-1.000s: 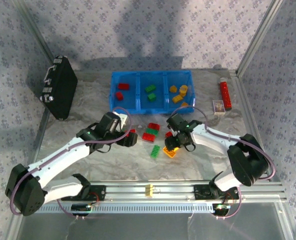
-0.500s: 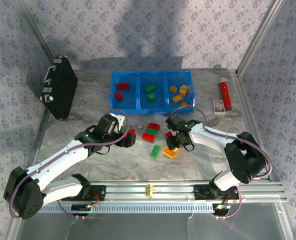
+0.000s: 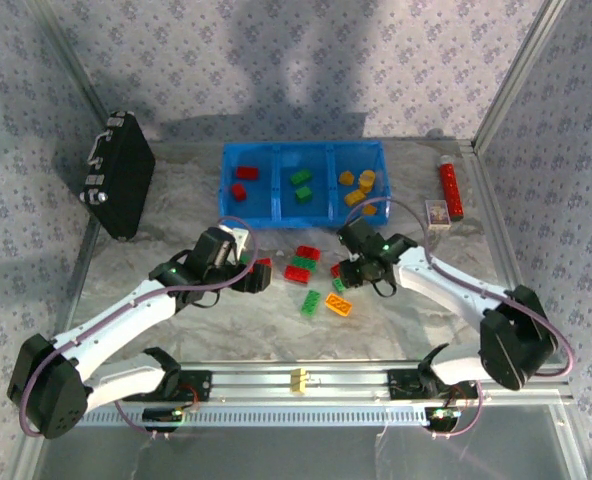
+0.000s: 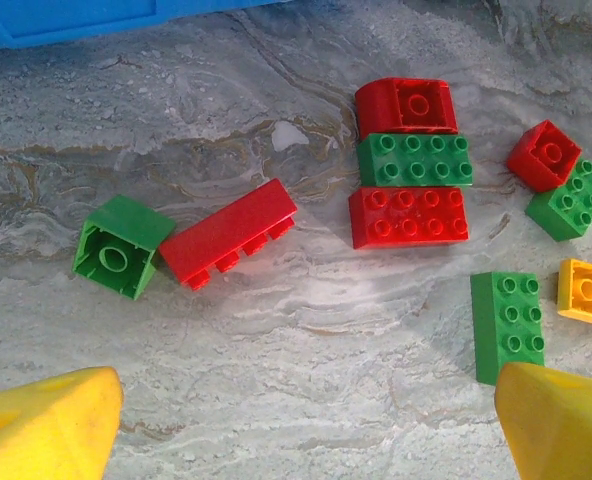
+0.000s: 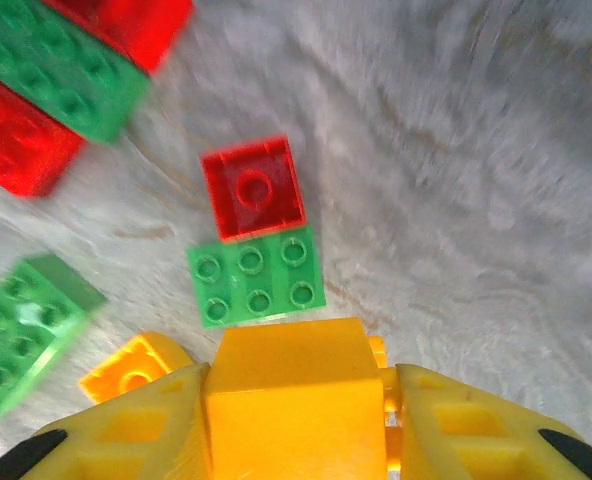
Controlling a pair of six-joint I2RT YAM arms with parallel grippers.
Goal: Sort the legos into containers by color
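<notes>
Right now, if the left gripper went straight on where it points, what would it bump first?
Probably bare table, between the tipped red brick and the long green brick. The left gripper looks open; depth is unclear.

Loose legos (image 3: 301, 262) lie on the table (image 3: 256, 330) before the bin (image 3: 301, 216), case (image 3: 121, 190) left, tube (image 3: 449, 190) seemingly right.

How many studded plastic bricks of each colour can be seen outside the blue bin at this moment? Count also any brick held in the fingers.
Red studded plastic bricks on the marble table: 4
Green studded plastic bricks on the table: 4
Orange studded plastic brick on the table: 1
Orange plastic block between the right fingers: 1
Total: 10
</notes>
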